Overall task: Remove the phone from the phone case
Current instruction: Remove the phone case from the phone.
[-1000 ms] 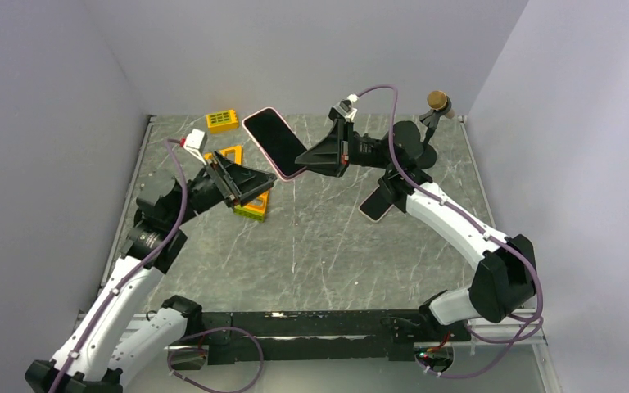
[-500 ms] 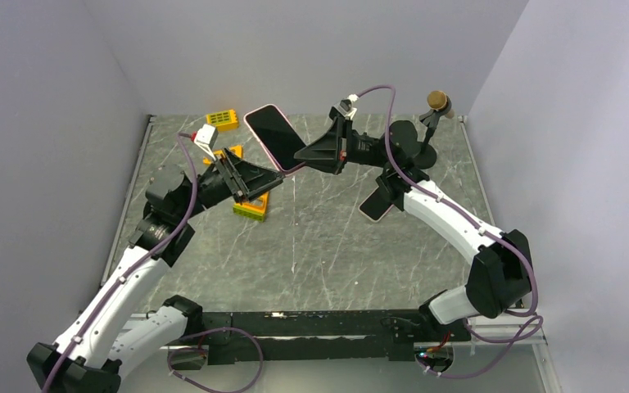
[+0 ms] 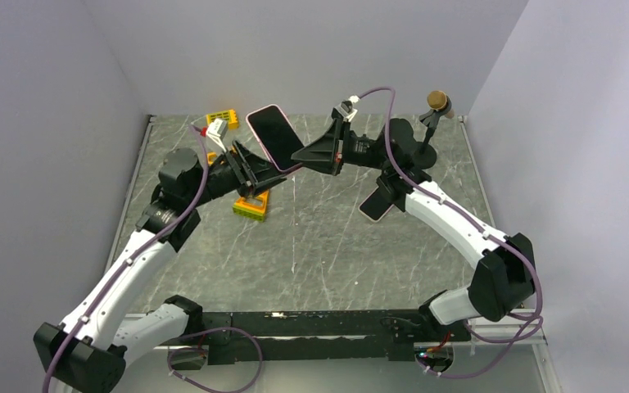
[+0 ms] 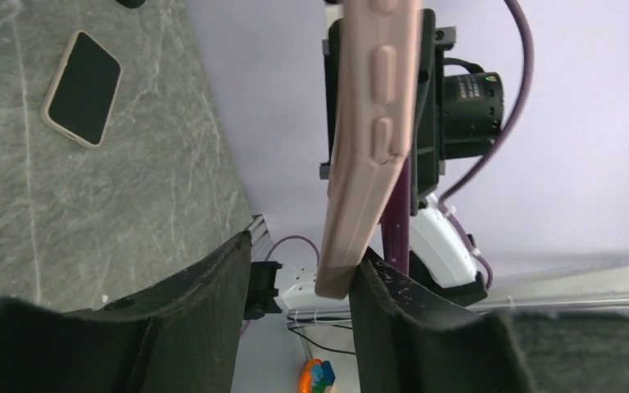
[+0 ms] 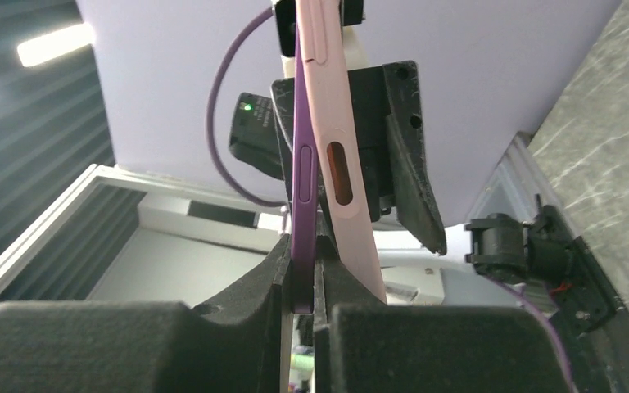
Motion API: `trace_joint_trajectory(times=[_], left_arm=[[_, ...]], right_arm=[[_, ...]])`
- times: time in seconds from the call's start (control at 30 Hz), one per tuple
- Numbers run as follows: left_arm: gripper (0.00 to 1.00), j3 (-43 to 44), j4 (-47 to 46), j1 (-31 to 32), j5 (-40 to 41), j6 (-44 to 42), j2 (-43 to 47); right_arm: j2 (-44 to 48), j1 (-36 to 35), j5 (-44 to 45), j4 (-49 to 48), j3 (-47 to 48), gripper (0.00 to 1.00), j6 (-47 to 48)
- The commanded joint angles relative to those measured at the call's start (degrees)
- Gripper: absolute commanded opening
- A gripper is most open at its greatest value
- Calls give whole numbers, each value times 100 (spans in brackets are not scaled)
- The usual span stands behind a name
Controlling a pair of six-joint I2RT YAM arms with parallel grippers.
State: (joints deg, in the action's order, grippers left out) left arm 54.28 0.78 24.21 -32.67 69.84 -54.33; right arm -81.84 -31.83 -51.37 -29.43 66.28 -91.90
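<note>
A purple phone (image 3: 269, 135) in a pink case is held up above the back of the table, screen facing the top camera. My right gripper (image 3: 297, 157) is shut on its lower right corner. In the right wrist view the fingers pinch the phone's purple edge (image 5: 303, 188), and the pink case (image 5: 336, 164) has peeled away outside the right finger. My left gripper (image 3: 254, 169) is open at the phone's lower left. In the left wrist view a corner of the pink case (image 4: 368, 147) sits between the open fingers (image 4: 303, 254), against the right finger.
A second phone (image 3: 375, 205) in a pale case lies screen up on the table under the right arm, and also shows in the left wrist view (image 4: 82, 88). Yellow and orange blocks (image 3: 251, 205) lie under the left gripper, a yellow block (image 3: 223, 119) at the back, and a brown-topped stand (image 3: 436, 102) at the back right.
My left arm has swung up and to the right, bringing its open fingers around the case's lower corner. The right gripper has shifted the phone slightly.
</note>
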Motion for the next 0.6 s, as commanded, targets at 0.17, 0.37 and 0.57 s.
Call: trace_joint_trajectory(times=[0.17, 0.37, 0.57], left_arm=[[15, 842, 671, -7, 800, -429, -192], [0, 504, 1119, -21, 2397, 348, 252], [0, 516, 1000, -39, 2524, 704, 81]], right_arm=[[615, -213, 282, 1525, 354, 0, 1323], [821, -294, 311, 1584, -114, 0, 1523], [1002, -308, 363, 1770, -317, 0, 1715]])
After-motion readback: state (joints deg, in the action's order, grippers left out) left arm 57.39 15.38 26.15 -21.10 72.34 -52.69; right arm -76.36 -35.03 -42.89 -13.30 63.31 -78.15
